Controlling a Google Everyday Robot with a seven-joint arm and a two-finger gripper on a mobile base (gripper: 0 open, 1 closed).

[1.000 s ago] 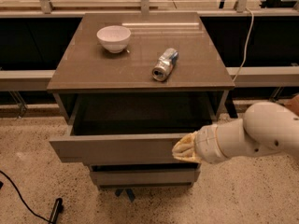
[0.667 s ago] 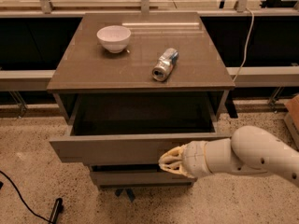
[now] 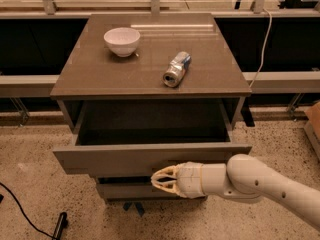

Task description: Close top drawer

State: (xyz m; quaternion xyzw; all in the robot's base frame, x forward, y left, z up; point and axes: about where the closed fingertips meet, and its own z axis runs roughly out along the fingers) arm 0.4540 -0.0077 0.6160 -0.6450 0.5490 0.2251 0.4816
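Top drawer (image 3: pixel 150 159) is standing pulled well out of the grey cabinet (image 3: pixel 100 79) at the middle of the view, with its front jutting toward 6 o'clock. It is showing a wide, flat, handleless grey panel, as wide as the cabinet, and a shallow, dark, empty-looking box behind it. The white arm is reaching in from 4 o'clock, and the gripper (image 3: pixel 156 178) is sitting just under the panel's lower edge, slightly right of centre. Its jaws are drawn together and gripping nothing, probably so the tip can push the panel in. Whether it is touching the panel is unclear. A white bowl (image 3: pixel 122 40) and a can (image 3: pixel 177 69) lying on its side are resting on the cabinet top.
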